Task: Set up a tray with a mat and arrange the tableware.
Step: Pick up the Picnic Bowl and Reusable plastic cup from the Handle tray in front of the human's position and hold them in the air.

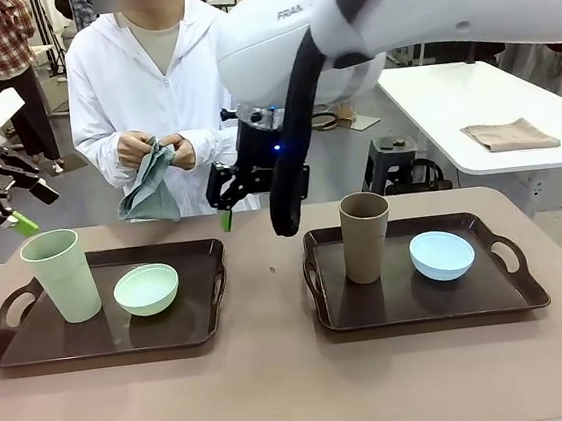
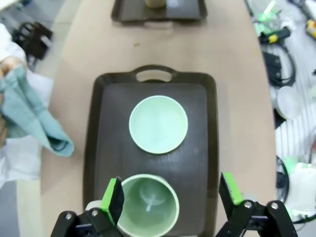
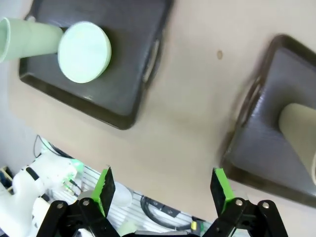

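Green tumbler (image 2: 148,207) is seen upright on the tray (image 2: 202,123), directly below the left gripper (image 2: 171,190) and offset toward one finger. Jaws are spread wide, nothing held. Right gripper (image 3: 162,181), likewise wide and empty, is judged farther off.

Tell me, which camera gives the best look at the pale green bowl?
The left wrist view: it looks straight down into the pale green bowl, whole rim clear. The front view shows it side-on beside the pale green tumbler; the right wrist view, slanted, farther off.
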Tool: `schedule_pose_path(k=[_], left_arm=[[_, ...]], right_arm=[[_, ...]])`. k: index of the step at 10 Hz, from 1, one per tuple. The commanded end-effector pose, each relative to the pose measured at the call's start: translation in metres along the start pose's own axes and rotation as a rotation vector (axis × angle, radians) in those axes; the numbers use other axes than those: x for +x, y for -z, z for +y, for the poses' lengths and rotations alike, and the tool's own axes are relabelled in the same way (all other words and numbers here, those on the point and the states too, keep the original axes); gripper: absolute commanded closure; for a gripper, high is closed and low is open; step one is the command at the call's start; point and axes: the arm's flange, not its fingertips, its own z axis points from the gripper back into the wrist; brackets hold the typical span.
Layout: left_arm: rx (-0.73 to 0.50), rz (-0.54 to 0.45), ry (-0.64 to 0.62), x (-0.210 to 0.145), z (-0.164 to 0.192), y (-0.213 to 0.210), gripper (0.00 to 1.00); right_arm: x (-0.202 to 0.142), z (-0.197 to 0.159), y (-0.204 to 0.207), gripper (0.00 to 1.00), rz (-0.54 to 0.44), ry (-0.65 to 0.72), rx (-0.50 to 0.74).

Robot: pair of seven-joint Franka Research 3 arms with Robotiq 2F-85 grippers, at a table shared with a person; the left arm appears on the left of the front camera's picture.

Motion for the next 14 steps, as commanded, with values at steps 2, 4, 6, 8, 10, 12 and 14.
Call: schedule_pose_path(k=[2, 4, 6, 8, 10, 12, 14], left_arm=[[0.007, -0.013, 0.021, -0.009, 0.0, -0.004, 0.0], [0.007, -0.013, 0.021, -0.009, 0.0, -0.004, 0.0], [0.009, 0.009, 0.002, -0.007, 0.0, -0.005, 0.0], [-0.06, -0.021, 0.055, -0.028, 0.026, -0.004, 0.0], [-0.066, -0.032, 0.064, -0.058, 0.044, -0.012, 0.0], [-0.071, -0.089, 0.041, -0.081, 0.056, -0.018, 0.0], [-0.073, -0.129, 0.042, -0.104, 0.061, -0.026, 0.0]], right_arm=[[-0.009, -0.01, -0.005, 0.0, -0.006, 0.016, -0.009], [-0.009, -0.01, -0.005, 0.0, -0.006, 0.016, -0.009], [0.006, -0.002, 0.005, 0.0, -0.003, 0.021, -0.055], [0.025, 0.017, 0.021, 0.0, 0.008, 0.061, -0.138], [0.041, 0.034, 0.035, 0.0, 0.027, 0.021, -0.133], [0.053, 0.05, 0.052, 0.0, 0.039, -0.012, -0.101], [0.062, 0.061, 0.063, 0.0, 0.042, -0.017, -0.078]])
